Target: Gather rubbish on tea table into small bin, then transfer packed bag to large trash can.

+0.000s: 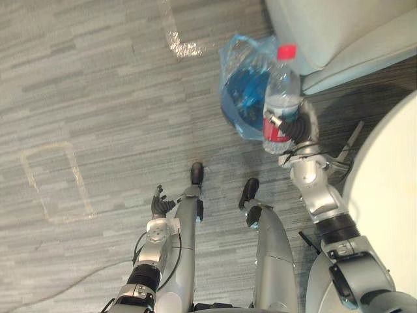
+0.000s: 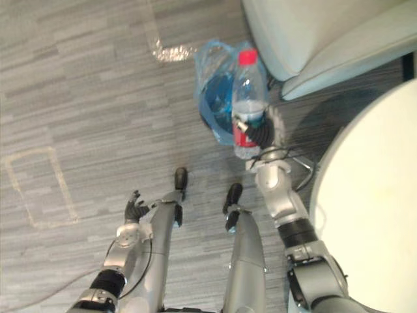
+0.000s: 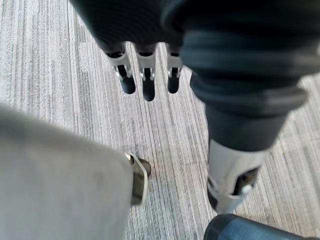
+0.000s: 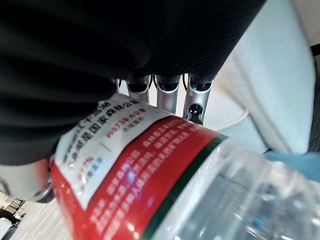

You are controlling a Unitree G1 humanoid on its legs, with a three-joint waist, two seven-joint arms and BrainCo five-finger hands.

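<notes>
Carpet (image 1: 98, 85), grey-striped, bears bagged bin (image 1: 238, 94) beside sofa (image 1: 339, 32); right hand (image 1: 294, 128) grips bottle (image 1: 282, 91), left hand (image 1: 159, 204) slack.

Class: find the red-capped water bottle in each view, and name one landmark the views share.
Left eye view: bottle upper right of centre, in the right hand.
Right eye view: bottle above centre, slightly right.
Right wrist view: bottle close up, gripped.
Left wrist view: left hand over carpet.
Landmark: blue bin bag behind the bottle.

The left hand (image 3: 145, 30) hangs over grey striped carpet (image 3: 60, 75), fingers (image 3: 148, 90) straight and relaxed, thumb (image 3: 234, 167) apart, holding nothing.
</notes>
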